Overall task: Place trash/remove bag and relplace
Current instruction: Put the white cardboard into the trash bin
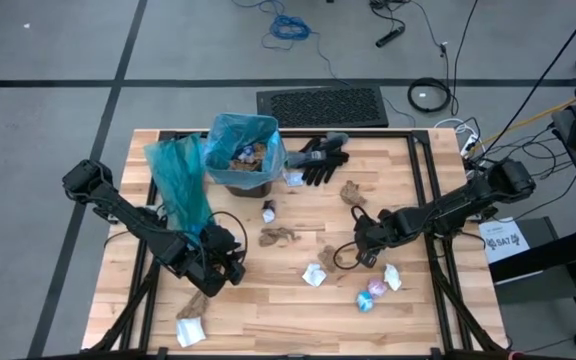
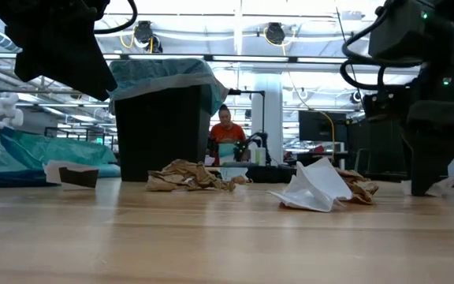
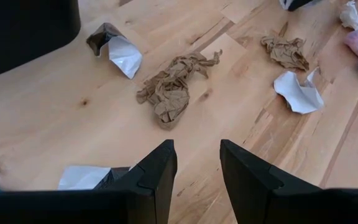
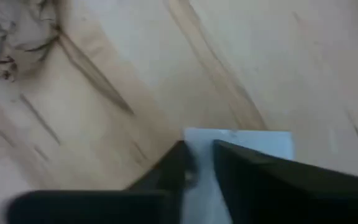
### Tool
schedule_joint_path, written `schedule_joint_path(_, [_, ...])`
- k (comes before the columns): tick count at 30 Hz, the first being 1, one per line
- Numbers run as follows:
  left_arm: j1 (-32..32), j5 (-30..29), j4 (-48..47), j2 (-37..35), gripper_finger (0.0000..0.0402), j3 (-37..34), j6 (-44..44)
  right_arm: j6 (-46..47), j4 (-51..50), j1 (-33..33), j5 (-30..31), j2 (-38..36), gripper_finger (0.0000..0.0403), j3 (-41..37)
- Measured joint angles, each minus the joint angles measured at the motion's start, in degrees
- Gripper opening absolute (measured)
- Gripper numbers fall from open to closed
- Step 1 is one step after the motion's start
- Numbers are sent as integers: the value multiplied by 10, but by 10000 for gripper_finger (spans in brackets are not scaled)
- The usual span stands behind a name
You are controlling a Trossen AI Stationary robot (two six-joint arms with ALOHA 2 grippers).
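On the left, the left gripper [image 3: 194,180] is held well above the table [image 1: 268,300] with its fingers a little apart and nothing between them, near a brown paper scrap [image 3: 171,87]. The lined bin [image 1: 243,155] is seen at the far side, and the trash [image 1: 313,274] is spread across the middle and right. On the right, the right gripper [image 4: 199,163] is pressed low with a white scrap [image 4: 244,142] seen between its nearly closed fingers, so the thin paper could be torn or dropped if it is lifted fast.

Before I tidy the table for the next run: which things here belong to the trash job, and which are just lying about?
Job:
- paper scraps
- shiny wrappers
- bin with its blue liner
- spare blue bag
- left gripper, open over the wood
- right gripper, pinching a white scrap

Lying about:
- black gloves
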Motion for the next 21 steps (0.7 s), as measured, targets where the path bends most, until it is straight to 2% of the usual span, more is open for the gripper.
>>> schedule_joint_path(2, [0,0,0,0,129,0,0,-14,11,0,-2,-5,13,-1])
schedule_joint_path(10, [0,0,0,0,129,0,14,-39,77,-2,-4,-22,1,25])
schedule_joint_path(15, [1,0,0,0,129,0,14,-80,78,-3,44,-23,1,98])
schedule_joint_path(21, [1,0,0,0,129,0,32,-191,105,-29,72,-12,1,206])
